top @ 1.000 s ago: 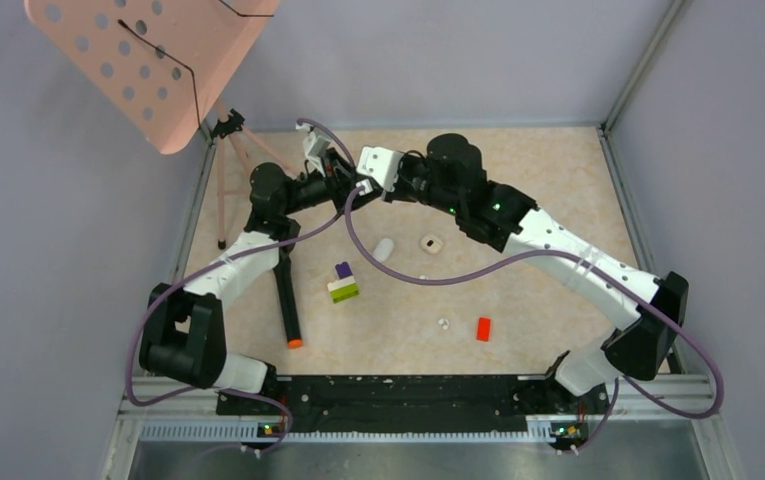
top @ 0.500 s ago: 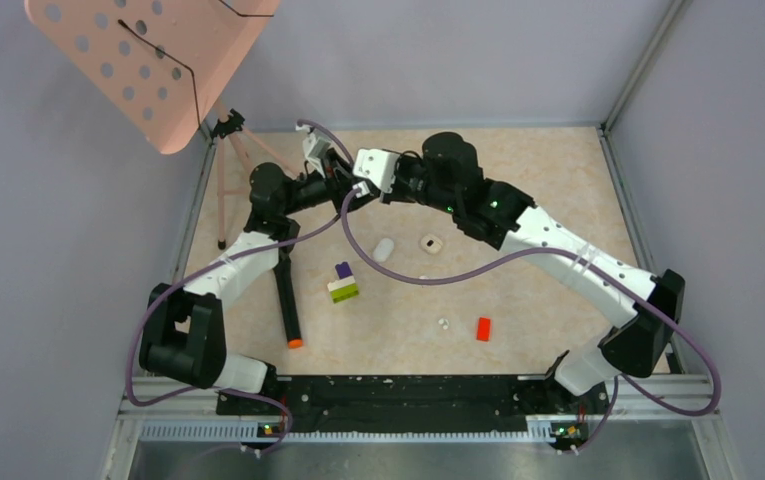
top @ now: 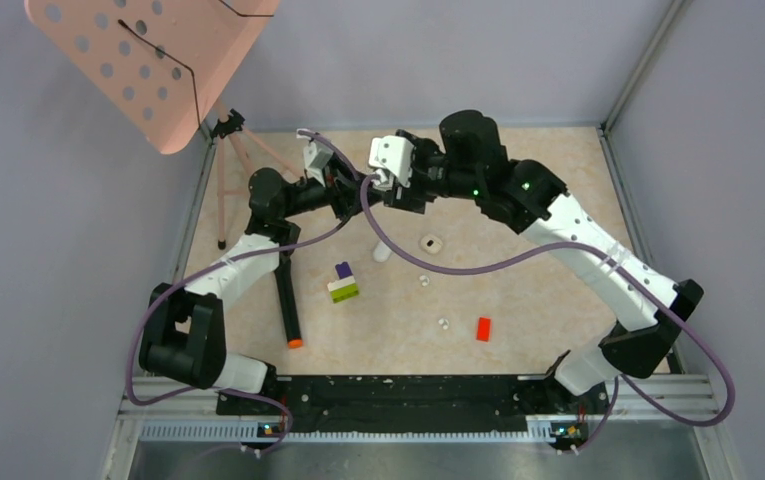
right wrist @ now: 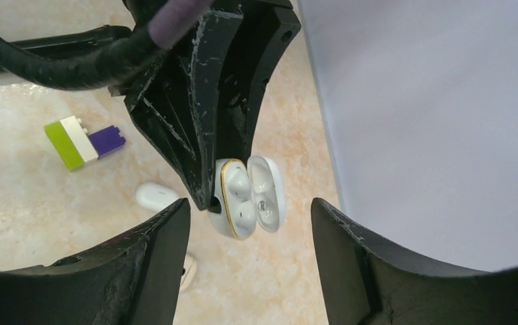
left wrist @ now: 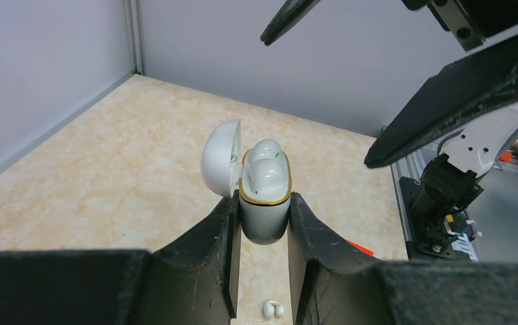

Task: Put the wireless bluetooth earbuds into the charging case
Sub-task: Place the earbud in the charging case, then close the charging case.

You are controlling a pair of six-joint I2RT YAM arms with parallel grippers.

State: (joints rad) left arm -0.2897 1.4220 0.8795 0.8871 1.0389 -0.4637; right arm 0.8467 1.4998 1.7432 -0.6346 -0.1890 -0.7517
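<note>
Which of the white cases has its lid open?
The case held in the left pincer: its lid is swung open and two earbuds sit inside. The other case, lying on the table, is shut.

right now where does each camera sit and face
top external: above, behind the arms, looking down on the table; both arms show.
left wrist: on the left arm, facing its left claw, shut on the charging case.
right wrist: on the right arm, facing down past its open right claw.
both wrist views share the case, lid open.
</note>
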